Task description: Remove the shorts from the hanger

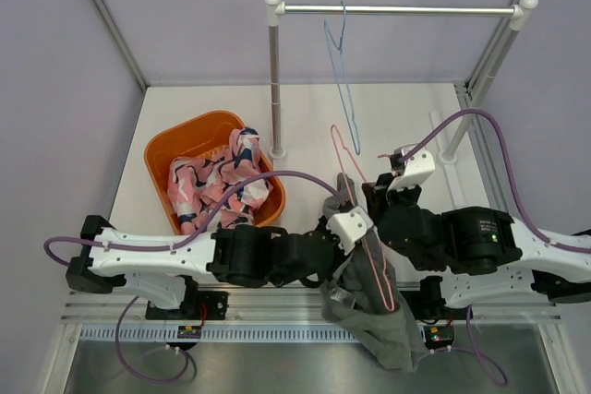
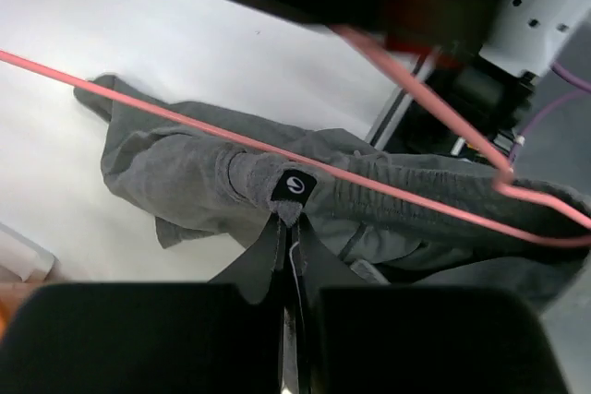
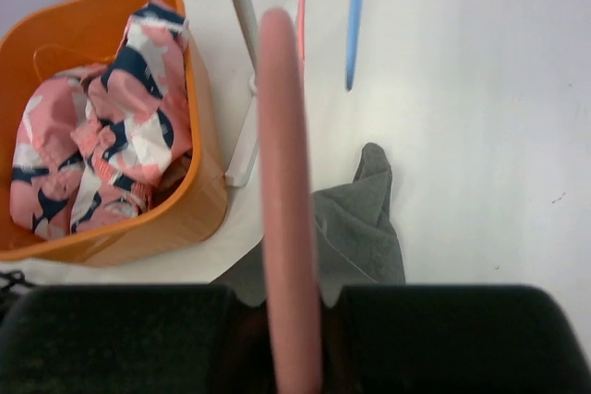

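Grey shorts [image 1: 374,306] hang from my left gripper at the table's front edge, beneath a pink wire hanger. My left gripper [image 2: 294,228] is shut on the shorts' waistband [image 2: 277,182], just below a small black label [image 2: 294,185]. My right gripper [image 3: 294,306] is shut on the pink hanger [image 3: 284,182], whose wire runs up between the jaws. The shorts [image 3: 360,219] hang in the air beyond the right fingers. In the left wrist view the hanger [image 2: 231,140] crosses over the grey cloth.
An orange basket [image 1: 171,149] with pink patterned clothes [image 1: 217,182] stands at the left. A rail [image 1: 397,10] on two posts spans the back, with a blue hanger [image 1: 343,71] hanging from it. The rail's left post [image 3: 238,6] rises beside the basket [image 3: 194,214].
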Tool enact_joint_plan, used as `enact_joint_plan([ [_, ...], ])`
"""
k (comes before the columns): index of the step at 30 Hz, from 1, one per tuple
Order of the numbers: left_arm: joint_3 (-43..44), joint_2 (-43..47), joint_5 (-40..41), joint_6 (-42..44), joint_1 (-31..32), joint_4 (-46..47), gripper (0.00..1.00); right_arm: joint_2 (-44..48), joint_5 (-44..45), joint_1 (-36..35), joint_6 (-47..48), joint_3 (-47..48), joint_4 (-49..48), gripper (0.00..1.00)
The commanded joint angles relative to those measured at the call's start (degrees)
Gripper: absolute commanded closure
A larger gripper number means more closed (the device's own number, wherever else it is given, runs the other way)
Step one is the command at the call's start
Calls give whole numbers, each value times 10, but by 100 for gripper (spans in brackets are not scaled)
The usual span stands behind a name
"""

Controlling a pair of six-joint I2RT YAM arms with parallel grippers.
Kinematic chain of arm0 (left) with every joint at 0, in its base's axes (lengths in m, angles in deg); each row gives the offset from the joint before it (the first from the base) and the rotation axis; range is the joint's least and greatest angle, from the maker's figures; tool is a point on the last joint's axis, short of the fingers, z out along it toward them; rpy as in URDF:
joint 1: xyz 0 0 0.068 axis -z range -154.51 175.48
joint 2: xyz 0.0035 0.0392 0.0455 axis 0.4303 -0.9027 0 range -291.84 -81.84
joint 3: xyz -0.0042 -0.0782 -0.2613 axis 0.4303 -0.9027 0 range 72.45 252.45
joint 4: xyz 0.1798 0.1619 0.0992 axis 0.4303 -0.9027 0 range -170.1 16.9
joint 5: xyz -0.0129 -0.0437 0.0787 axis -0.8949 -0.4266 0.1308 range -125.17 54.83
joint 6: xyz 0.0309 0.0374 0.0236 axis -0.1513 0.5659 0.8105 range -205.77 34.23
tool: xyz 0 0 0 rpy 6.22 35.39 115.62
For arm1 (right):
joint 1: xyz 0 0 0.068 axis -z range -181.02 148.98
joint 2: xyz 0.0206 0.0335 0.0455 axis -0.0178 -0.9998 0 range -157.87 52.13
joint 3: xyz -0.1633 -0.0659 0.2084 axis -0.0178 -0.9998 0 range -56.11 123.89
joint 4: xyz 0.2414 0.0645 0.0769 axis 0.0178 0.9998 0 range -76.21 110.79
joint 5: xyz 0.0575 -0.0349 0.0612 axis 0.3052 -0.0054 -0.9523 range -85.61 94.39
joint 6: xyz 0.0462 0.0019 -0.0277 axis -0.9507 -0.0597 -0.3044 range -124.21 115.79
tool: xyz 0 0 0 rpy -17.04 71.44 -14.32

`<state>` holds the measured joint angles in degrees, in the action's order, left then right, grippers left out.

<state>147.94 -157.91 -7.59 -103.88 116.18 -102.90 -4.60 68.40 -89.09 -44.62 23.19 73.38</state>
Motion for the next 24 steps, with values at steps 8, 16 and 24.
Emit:
enact_joint_plan([
  [8,48,48,165,34,54,-5,100,12,-8,87,213,98,-182,100],
  [16,190,108,282,99,9,-34,100,39,-78,87,192,138,-162,100],
  [24,426,105,323,603,9,410,100,45,-77,87,161,141,-114,100],
])
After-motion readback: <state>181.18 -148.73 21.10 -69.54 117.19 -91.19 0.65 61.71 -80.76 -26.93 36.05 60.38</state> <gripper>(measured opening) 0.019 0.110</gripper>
